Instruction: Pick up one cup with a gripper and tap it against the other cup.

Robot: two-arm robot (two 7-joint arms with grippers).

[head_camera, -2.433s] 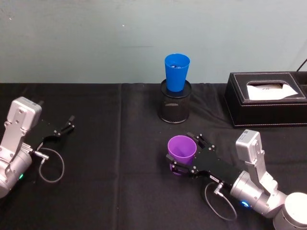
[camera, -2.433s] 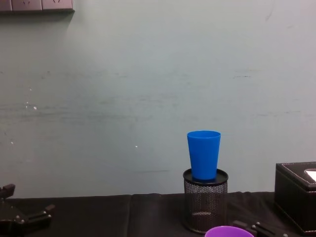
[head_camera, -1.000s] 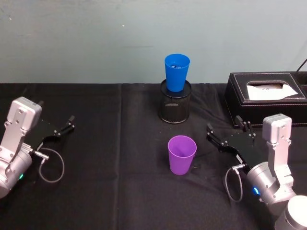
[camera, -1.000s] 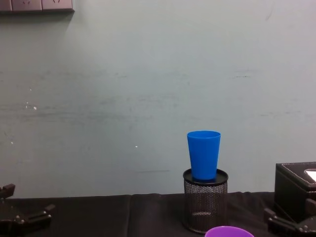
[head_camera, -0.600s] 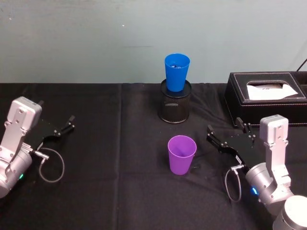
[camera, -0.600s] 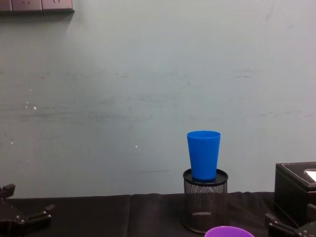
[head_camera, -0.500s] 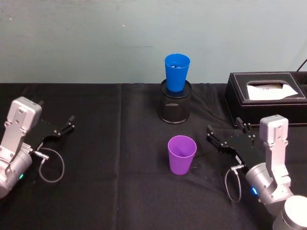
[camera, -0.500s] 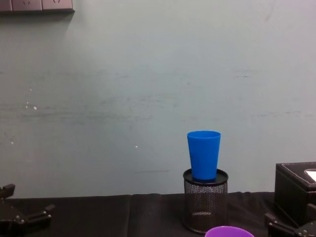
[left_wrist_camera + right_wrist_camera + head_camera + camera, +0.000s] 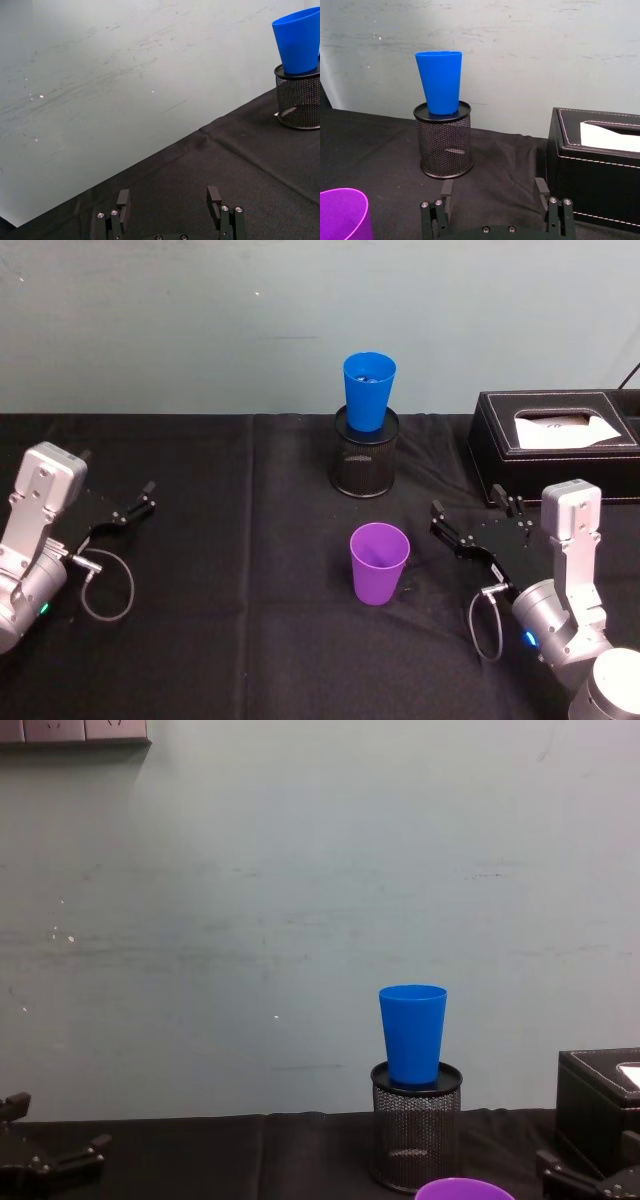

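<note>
Black-clothed tabletop (image 9: 250, 640): the right gripper (image 9: 478, 517), fingers spread and empty, is sitting beside the purple cup (image 9: 379, 562); it should be approaching level, gripping mid-wall.

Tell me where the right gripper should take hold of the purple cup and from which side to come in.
Grip the purple cup across its side wall, below the rim, coming in level from its right, where the open right gripper already sits. The cup stands upright and tapers downward, so a hold high on the wall is less likely to slip. That side looks free; the blue cup stands farther back on the mesh holder.
</note>
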